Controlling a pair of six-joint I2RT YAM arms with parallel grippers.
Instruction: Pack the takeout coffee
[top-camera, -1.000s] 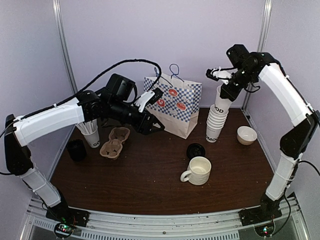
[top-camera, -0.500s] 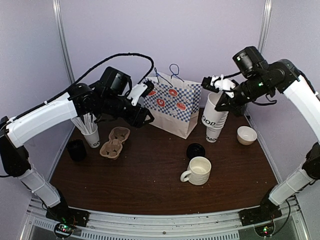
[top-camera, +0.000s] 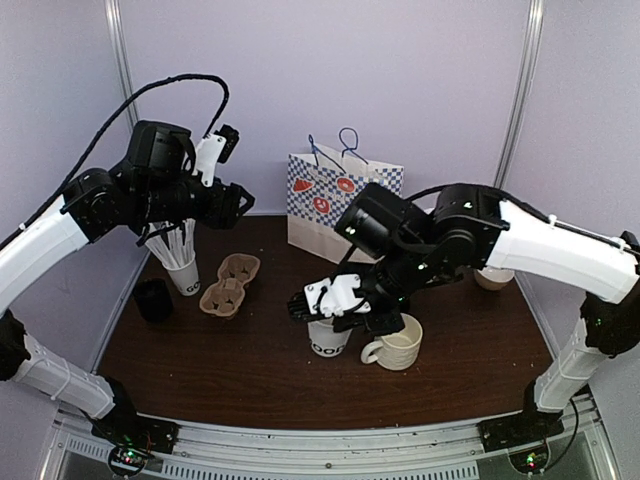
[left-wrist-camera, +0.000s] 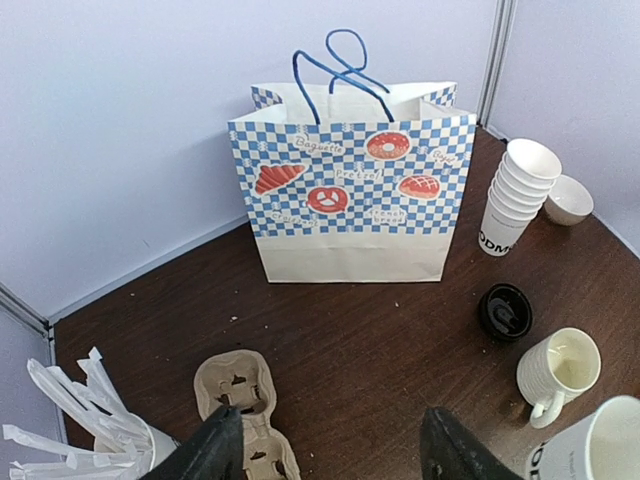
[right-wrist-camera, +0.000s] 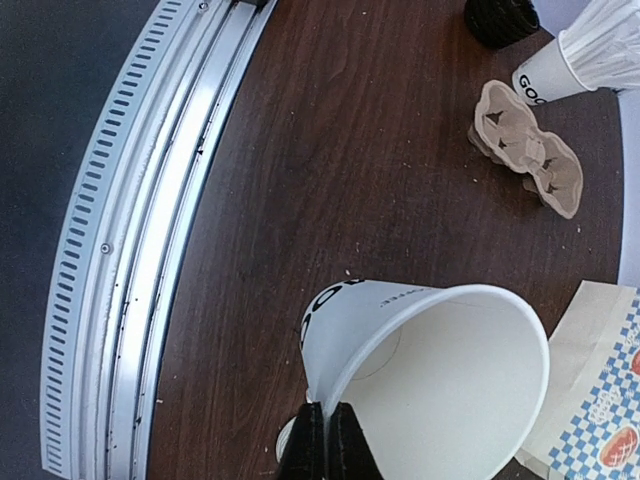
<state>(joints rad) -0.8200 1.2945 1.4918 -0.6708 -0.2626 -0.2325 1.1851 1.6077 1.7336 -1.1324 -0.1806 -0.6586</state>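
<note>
Checkered paper bag (left-wrist-camera: 350, 205) is standing at table's back. L gripper (left-wrist-camera: 330, 455) is hovering w/ jaws apart, empty, above cardboard cup carrier (top-camera: 228, 283). R gripper (right-wrist-camera: 325, 440) is pinching rim of lidless paper cup (right-wrist-camera: 440, 370), mid-table, just beside ceramic mug (top-camera: 397, 345).

dark brown wooden surface (top-camera: 250, 370). checked paper bag (left-wrist-camera: 352, 205) stands at the back. left of the bag: cardboard cup carrier (top-camera: 229, 284), cup of wrapped straws (top-camera: 183, 272), something black (top-camera: 153, 300). in front of the bag: black lid (left-wrist-camera: 503, 310), white mug (left-wrist-camera: 560, 372). right of the bag: stacked paper cups (left-wrist-camera: 515, 195), small bowl (left-wrist-camera: 568, 198).
</note>
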